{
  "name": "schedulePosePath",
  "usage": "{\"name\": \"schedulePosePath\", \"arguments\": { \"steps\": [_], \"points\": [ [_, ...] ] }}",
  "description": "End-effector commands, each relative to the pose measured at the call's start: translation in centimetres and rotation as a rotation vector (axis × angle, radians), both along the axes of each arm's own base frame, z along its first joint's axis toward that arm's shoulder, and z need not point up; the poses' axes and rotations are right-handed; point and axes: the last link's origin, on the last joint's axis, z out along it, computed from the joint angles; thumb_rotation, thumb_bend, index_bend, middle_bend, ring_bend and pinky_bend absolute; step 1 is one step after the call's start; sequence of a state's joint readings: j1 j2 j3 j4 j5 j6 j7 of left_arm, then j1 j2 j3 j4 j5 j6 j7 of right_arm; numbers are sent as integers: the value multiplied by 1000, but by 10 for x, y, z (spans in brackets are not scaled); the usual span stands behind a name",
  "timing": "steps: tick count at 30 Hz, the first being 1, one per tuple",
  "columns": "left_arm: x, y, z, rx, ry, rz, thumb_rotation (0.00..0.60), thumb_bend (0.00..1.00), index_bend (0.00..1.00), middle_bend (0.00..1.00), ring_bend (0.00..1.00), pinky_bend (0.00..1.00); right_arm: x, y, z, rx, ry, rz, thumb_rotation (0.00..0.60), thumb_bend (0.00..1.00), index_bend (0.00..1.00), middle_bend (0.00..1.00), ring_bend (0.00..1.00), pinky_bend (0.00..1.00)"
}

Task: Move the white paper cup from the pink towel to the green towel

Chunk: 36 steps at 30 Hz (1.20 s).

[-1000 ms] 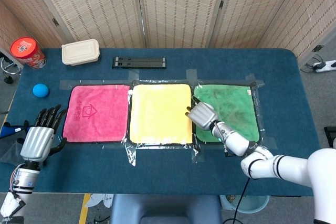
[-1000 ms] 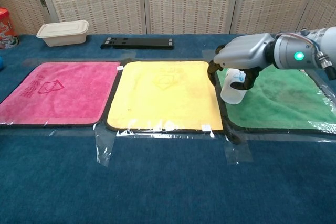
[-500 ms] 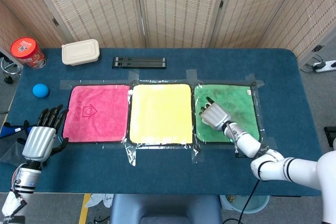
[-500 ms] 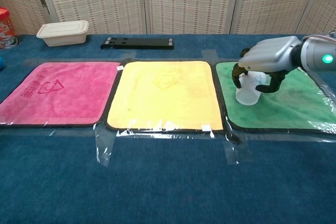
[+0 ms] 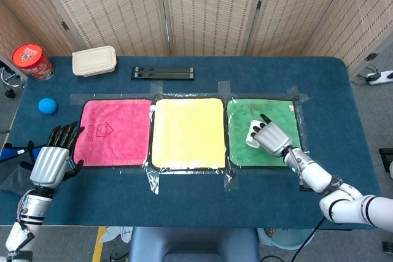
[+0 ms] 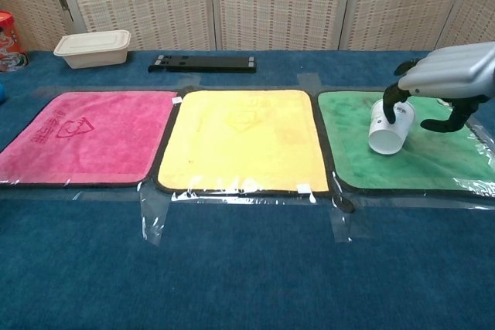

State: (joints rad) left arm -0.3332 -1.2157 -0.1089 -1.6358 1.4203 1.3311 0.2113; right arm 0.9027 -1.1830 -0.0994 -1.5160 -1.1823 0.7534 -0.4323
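**Right hand over the cup lying on the green towel**

The right hand [image 6: 445,83] hangs above the green towel [image 6: 418,161] with its fingers curled downward around the white paper cup [image 6: 386,128]. In the chest view one dark fingertip lies against the cup's upper rim, and the other fingers arch beside it toward the right; whether they truly clasp the cup or only touch it cannot be told. The cup lies on its side on the towel's cloth. From the head view the right hand [image 5: 274,137] covers part of the white paper cup [image 5: 252,134], which shows at the hand's left side, well inside the green towel [image 5: 245,115].

The left hand [image 5: 52,159] sits near the table's front left edge, beside the pink towel [image 5: 113,132], fingers spread apart and holding nothing.

The yellow towel [image 6: 244,138] lies between the pink towel [image 6: 81,135] and the green one, all three taped flat to the blue table [image 6: 247,268]. At the back stand a lidded cream container [image 6: 93,47], a black flat bar [image 6: 203,62], and a red canister [image 5: 32,61]; a blue ball [image 5: 47,105] rests left of the pink towel
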Motion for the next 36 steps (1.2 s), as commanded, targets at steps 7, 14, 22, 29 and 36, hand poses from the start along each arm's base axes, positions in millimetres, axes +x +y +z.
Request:
{"name": "schedulePosePath", "arguments": {
  "steps": [7, 14, 22, 29, 36],
  "points": [
    [3, 4, 0, 3, -5, -7, 600, 394, 0, 0, 0, 0, -8, 36, 53, -85, -174, -1, 600, 548, 312, 243, 237, 37],
    [-1, 6, 5, 20, -3, 5, 600, 394, 0, 0, 0, 0, -34, 79, 96, -212, -240, -10, 600, 547, 312, 243, 231, 37],
    [-6, 3, 14, 42, 7, 21, 600, 394, 4, 0, 0, 0, -69, 127, 134, -391, -325, -67, 600, 547, 312, 243, 234, 37],
    [-7, -1, 15, 41, 10, 31, 600, 394, 5, 0, 0, 0, -92, 148, 141, -449, -338, -116, 600, 548, 312, 243, 231, 37],
    [-7, -17, 20, 49, 16, 43, 600, 393, 5, 0, 0, 0, -104, 182, 150, -547, -395, -118, 600, 547, 310, 240, 225, 37]
  ]
}}
